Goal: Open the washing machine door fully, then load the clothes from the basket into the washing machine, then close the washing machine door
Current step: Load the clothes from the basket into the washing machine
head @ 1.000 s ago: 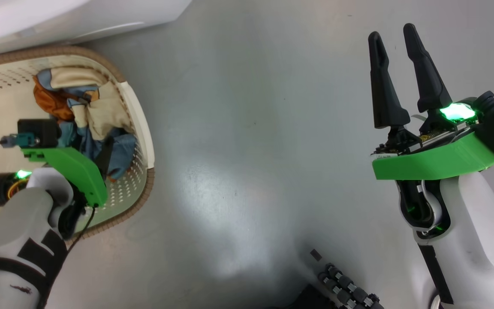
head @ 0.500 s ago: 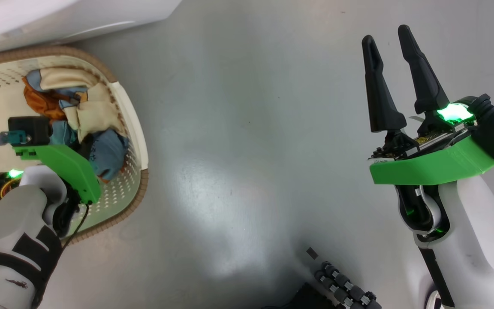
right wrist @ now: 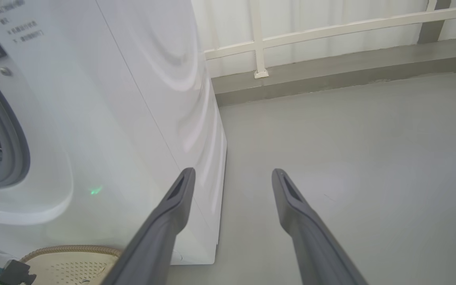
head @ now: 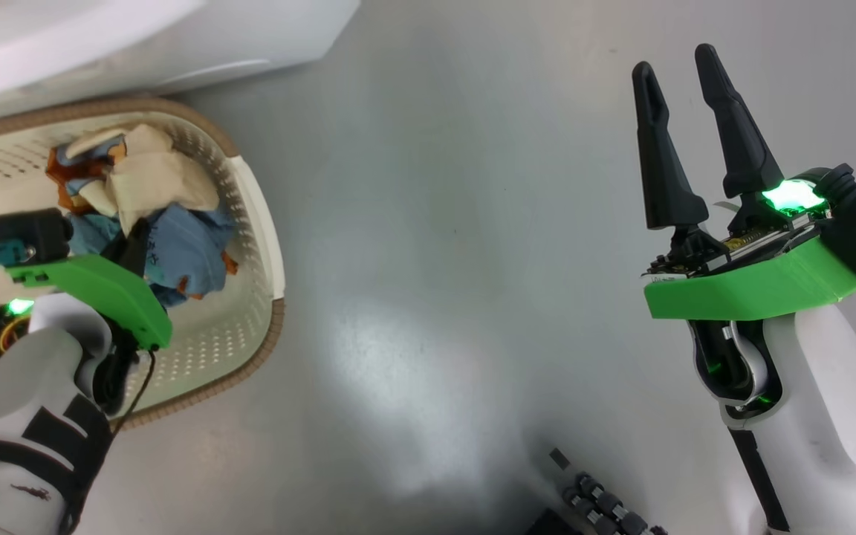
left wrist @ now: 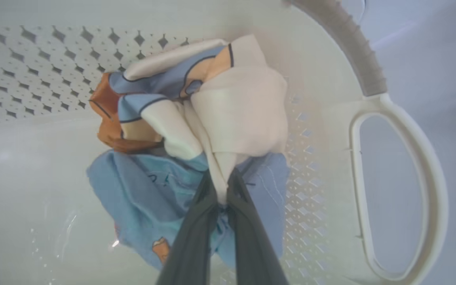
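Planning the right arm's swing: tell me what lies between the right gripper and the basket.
Bare grey floor, as the head view shows: nothing stands between the right gripper and the basket.

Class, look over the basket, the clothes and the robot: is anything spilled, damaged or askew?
Nothing spilled: the clothes lie bunched inside the upright basket, the left tool pinching a cream fold. One oddity: a small dark scuff on the pale left forearm.
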